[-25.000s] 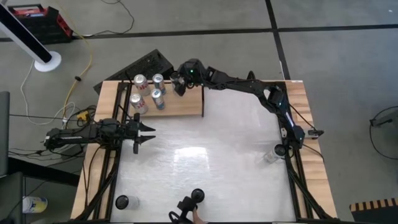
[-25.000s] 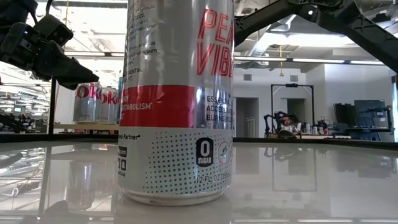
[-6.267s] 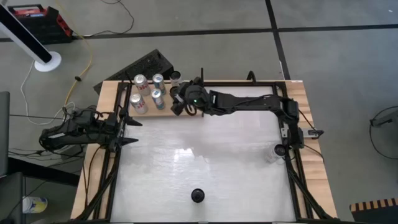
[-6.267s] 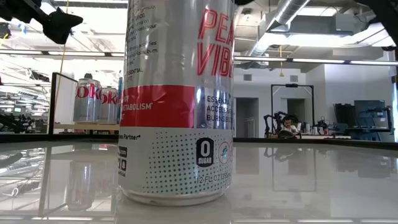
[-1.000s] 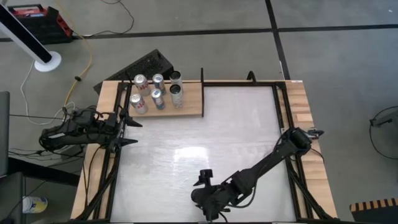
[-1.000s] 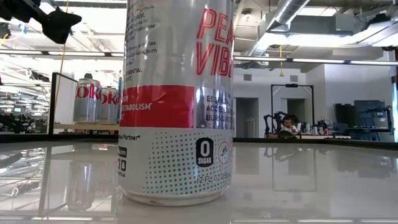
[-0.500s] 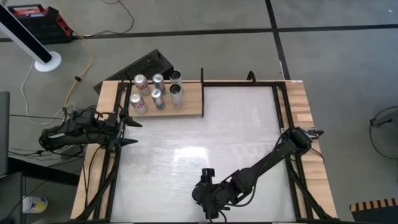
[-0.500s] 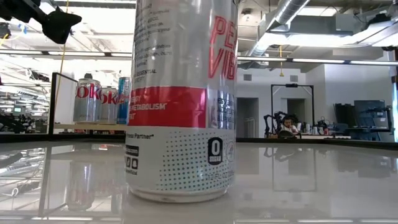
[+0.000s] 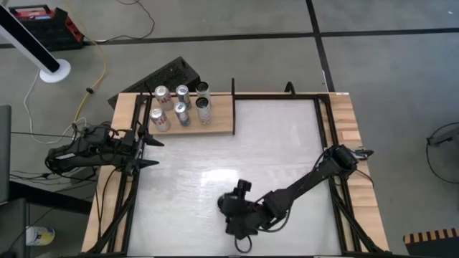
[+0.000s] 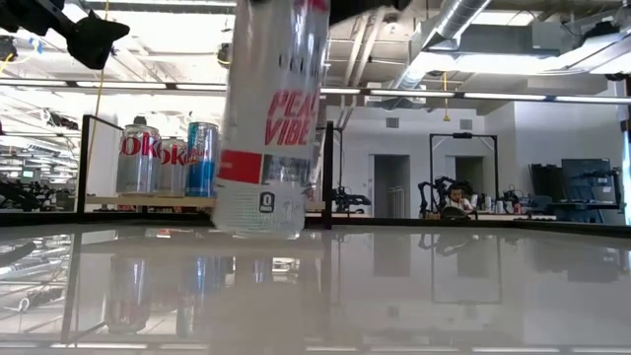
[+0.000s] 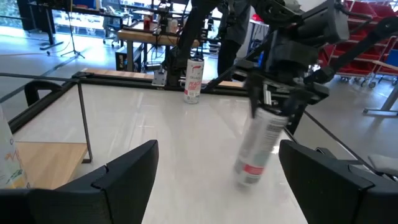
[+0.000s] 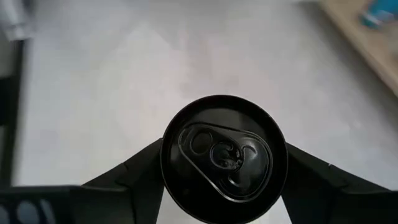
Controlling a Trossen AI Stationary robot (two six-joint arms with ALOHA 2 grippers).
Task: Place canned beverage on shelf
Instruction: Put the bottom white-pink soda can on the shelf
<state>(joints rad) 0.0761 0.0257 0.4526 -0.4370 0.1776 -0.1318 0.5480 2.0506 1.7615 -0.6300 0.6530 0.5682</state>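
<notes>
Now we see right gripper (image 12: 224, 158) over near part of white worktop (image 9: 272, 143), fingers pinching silver Peach Vibe can (image 10: 271, 123) by its top; can tilted, base clear of worktop in low view. Same can in left wrist view (image 11: 258, 146). Left gripper (image 9: 147, 147) waits at worktop's left edge, fingers (image 11: 124, 171) spread, holding nothing. Light-wood shelf (image 9: 221, 118) at far left corner, well apart from held can, carries six upright cans (image 9: 179, 107)
</notes>
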